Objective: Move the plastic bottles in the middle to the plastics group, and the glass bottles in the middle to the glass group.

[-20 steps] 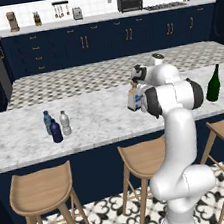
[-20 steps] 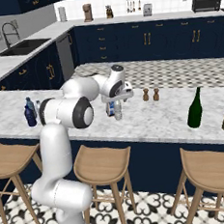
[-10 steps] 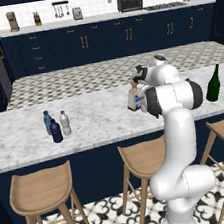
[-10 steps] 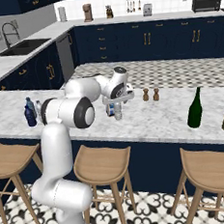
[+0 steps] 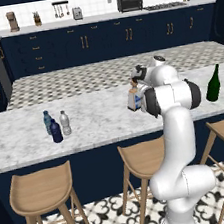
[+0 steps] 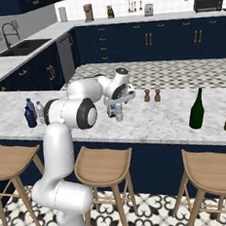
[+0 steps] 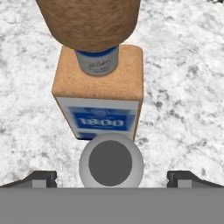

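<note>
My end effector (image 7: 111, 177) hangs open, empty, over a plastic bottle (image 7: 111, 162) beside the glass bottle (image 7: 99, 94), both mid-surface. One clear bottle (image 5: 64, 122) already w/ plastics group (image 5: 52, 127); glass group (image 6: 197, 109) awaits.

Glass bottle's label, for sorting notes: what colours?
White with a blue panel on the glass bottle, clearest in the hand view.

A kitchen: marble island (image 5: 94, 117), navy cabinets (image 5: 104, 42), stools (image 5: 41, 187), probably a toaster oven (image 5: 129, 3).

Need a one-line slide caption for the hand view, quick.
Open gripper poised directly above a clear plastic bottle's dark grey cap, with the cork-stoppered glass bottle just beyond it on the marble counter.
</note>
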You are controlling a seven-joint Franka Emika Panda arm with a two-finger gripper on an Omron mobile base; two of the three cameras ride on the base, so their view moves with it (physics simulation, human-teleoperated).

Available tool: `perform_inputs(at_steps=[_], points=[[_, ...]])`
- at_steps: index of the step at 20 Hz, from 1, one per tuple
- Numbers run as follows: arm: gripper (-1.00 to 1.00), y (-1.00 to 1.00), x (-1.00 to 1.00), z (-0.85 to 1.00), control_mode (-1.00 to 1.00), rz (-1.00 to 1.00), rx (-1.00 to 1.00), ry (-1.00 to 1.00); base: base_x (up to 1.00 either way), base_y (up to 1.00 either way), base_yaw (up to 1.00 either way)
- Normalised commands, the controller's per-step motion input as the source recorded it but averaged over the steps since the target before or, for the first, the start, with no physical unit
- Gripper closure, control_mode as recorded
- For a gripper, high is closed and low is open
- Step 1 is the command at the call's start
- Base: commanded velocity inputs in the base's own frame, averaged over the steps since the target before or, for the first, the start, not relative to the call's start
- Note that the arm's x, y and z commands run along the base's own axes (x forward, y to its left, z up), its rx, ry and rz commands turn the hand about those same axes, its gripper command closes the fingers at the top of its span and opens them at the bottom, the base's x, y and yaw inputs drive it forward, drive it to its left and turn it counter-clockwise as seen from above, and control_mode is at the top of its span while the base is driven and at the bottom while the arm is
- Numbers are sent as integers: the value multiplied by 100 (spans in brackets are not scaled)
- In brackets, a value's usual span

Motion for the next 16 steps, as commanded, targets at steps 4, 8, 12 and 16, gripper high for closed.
perform_inputs(at_steps=[4,8,12,16], points=[[-100,0,11,0,-100,2,0,0,0,0,0],[-100,0,2,-2,-100,2,0,0,0,0,0],[-100,0,0,-15,-100,2,1,0,0,0,0],[-100,0,0,-29,-100,4,8,0,0,0,0]])
